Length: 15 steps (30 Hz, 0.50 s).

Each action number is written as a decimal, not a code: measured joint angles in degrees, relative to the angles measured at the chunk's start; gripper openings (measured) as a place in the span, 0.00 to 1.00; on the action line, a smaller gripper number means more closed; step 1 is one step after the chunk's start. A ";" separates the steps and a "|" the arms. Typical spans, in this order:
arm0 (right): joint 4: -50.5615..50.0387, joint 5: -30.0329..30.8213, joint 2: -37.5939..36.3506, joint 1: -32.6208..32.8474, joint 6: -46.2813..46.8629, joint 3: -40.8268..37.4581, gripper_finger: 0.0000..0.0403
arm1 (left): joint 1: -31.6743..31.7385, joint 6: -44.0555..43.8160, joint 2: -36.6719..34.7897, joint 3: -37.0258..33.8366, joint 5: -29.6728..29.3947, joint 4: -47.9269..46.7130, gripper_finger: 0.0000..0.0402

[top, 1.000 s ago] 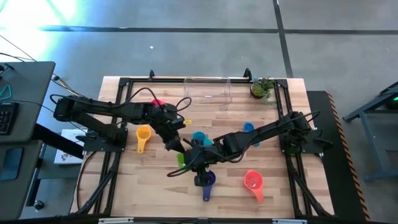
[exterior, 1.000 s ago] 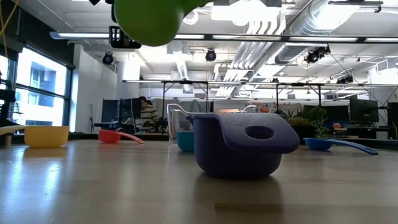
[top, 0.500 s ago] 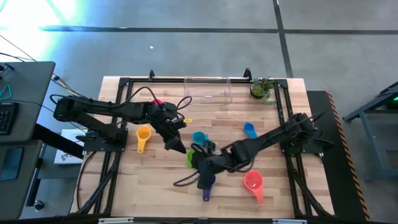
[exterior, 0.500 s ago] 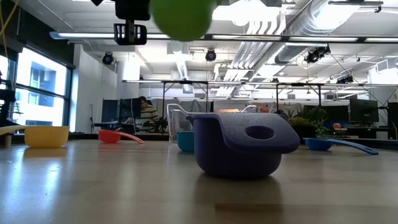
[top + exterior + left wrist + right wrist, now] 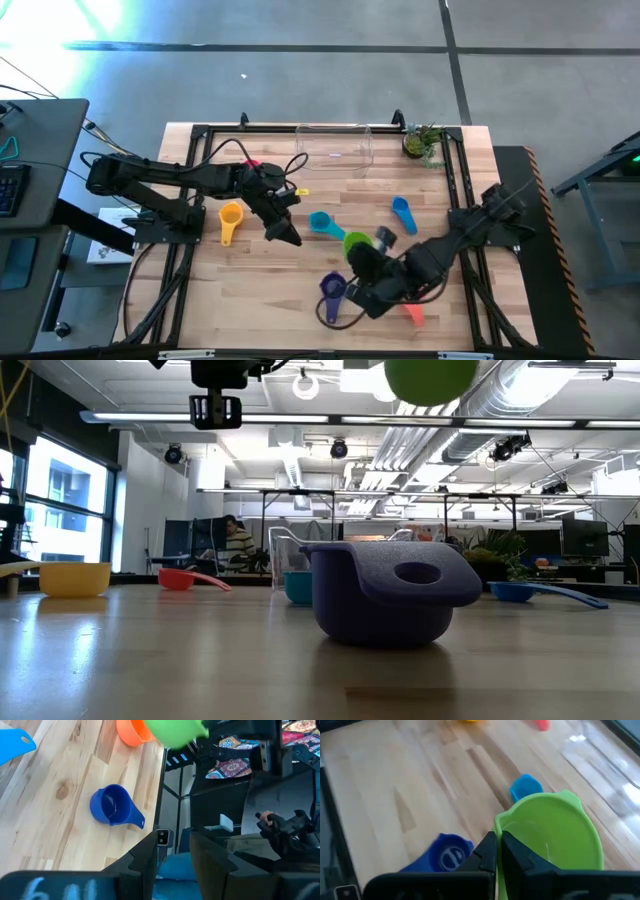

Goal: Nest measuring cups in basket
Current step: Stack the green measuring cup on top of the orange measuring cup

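One cup was in the air: the right end effector (image 5: 497,851) had its fingers pinched down on the rim of the green measuring cup (image 5: 547,832), carrying it well clear of the table (image 5: 250,290), near the front-middle of the board. In the high view the green cup (image 5: 357,246) sat just above the purple cup (image 5: 332,289) and beside the teal cup (image 5: 322,222).

From there the basket (image 5: 335,146) lay toward the far edge of the table, well apart, long axis running left-right along that edge. But my guess is the coming move is a carry to the right rather than toward that bin. It looked like nothing was in it yet, though I couldn't be sure through clear plastic.

Left end effector (image 5: 284,236) hovered left of the teal cup; fingers looked apart with nothing between them in the left wrist view. It's about as near the basket as the right one.

Other cups scattered: yellow cup (image 5: 230,217) on the left, blue cup (image 5: 402,210) to the right, the red cup (image 5: 413,314) peeking out from under the right arm.

Some white writing on the left gripper; no other readable labels or writing anywhere I could make out.
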 joint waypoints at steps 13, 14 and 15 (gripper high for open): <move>-16.49 -0.64 0.47 7.14 24.37 0.00 0.00 | 0.00 0.03 0.02 -0.04 0.00 -0.07 0.26; -17.21 -0.83 0.47 7.73 25.54 0.00 0.00 | 0.00 0.05 0.02 -0.04 0.00 -0.07 0.26; -17.75 -0.94 0.47 8.38 26.69 0.00 0.00 | 0.00 0.05 0.02 -0.04 0.00 -0.07 0.26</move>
